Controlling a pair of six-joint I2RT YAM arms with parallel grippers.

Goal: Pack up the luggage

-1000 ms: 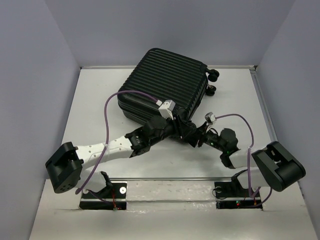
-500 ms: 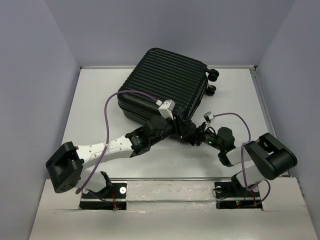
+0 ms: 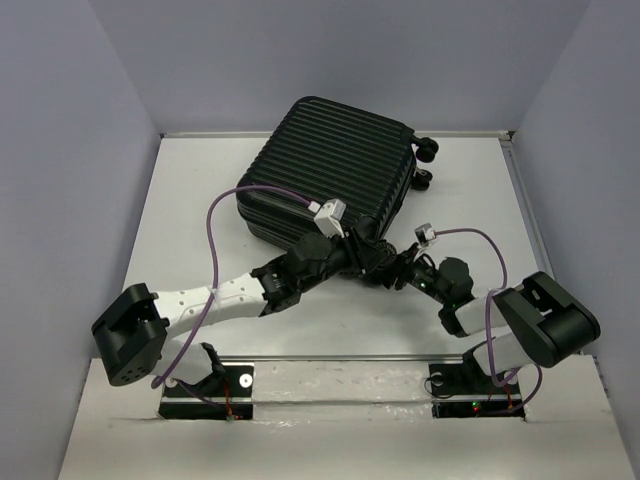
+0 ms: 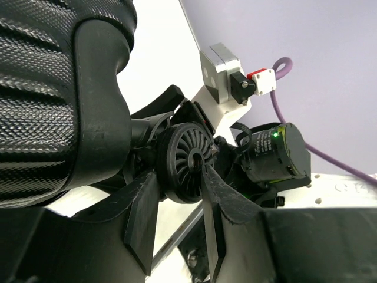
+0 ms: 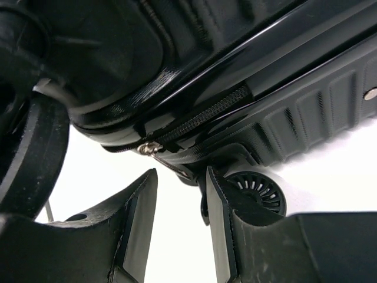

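Luggage [image 3: 330, 170] closed, flat at table [image 3: 180, 230] far edge. Rigid, bulky, slick ribbed shell: likely heavy. Left gripper [image 4: 179, 209] clamped on wheel [image 4: 189, 162]. Right gripper [image 5: 179, 227] part-open around zipper pull [image 5: 154, 152]; best hold there.

no legible text, label, brand or number anywhere — the luggage [image 3: 325, 170] shell bare of markings — nothing readable

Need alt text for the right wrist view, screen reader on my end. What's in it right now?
Close up, the right gripper has its jaws parted around a metal zipper pull hanging from the closed black luggage, its zipper running diagonally above. A small black wheel sits just behind the right-hand finger, over white table.
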